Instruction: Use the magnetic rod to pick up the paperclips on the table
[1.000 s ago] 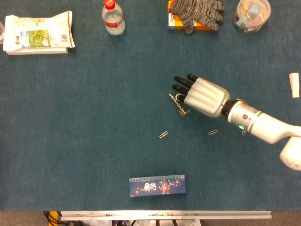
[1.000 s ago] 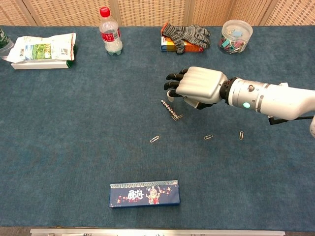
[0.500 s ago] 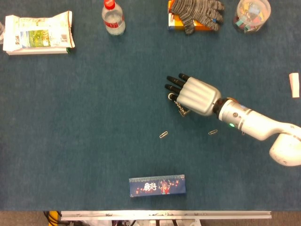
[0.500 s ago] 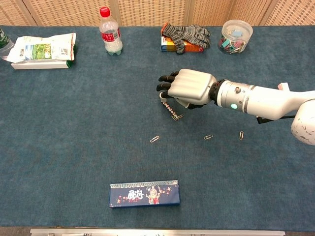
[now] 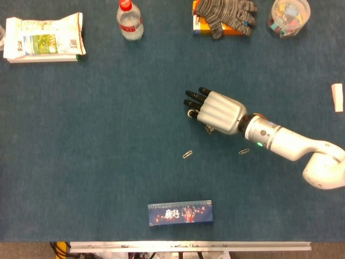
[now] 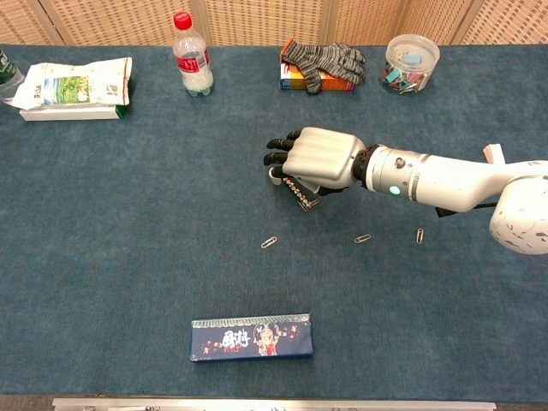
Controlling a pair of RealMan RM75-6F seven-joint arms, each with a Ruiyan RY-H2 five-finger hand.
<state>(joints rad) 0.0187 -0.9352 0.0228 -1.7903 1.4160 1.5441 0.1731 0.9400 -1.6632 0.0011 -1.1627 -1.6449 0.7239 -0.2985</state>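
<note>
Magnetic rod point(image 6: 300, 195) under right hand point(image 6: 318, 159) — fingers spread, not gripping.
Risk: closing fingers roll it toward six o'clock — missed grasp.

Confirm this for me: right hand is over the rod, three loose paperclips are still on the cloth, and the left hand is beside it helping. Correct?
Not quite. The left hand is in neither view. The right hand is alone over the rod. The chest view shows the three loose paperclips on the cloth.
</note>
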